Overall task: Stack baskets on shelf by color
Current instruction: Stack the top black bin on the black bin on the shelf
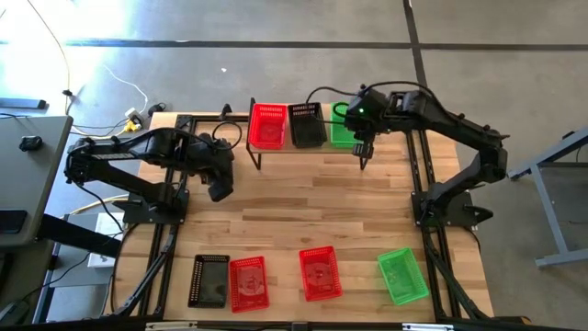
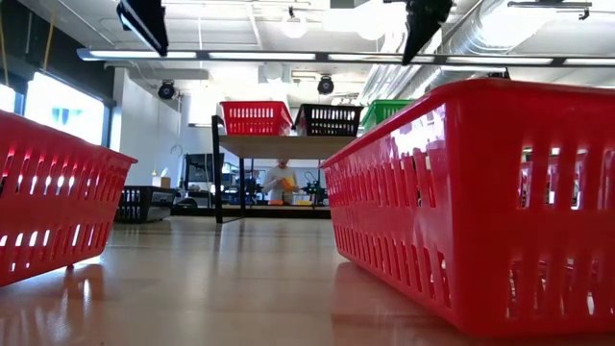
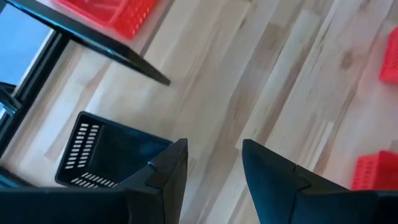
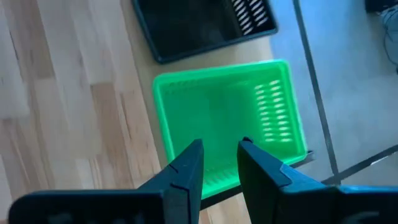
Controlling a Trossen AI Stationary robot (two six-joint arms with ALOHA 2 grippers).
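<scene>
The shelf (image 1: 292, 147) stands at the table's far middle. On its top stand a red basket (image 1: 266, 124), a black basket (image 1: 306, 124) and a green basket (image 1: 340, 129), side by side on their bases. My right gripper (image 1: 364, 158) hovers open and empty above the green basket's near part (image 4: 224, 112). My left gripper (image 1: 219, 188) hangs open and empty over the table left of the shelf; its wrist view shows a black basket (image 3: 106, 155) below it. In the low view both grippers show at the top: left (image 2: 144, 21), right (image 2: 421, 24).
Along the table's near edge a black basket (image 1: 209, 280), two red baskets (image 1: 248, 282) (image 1: 320, 273) and a green basket (image 1: 402, 275) rest on their bases. Bare wood lies between them and the shelf. Black frame rails (image 1: 165, 248) run along both table sides.
</scene>
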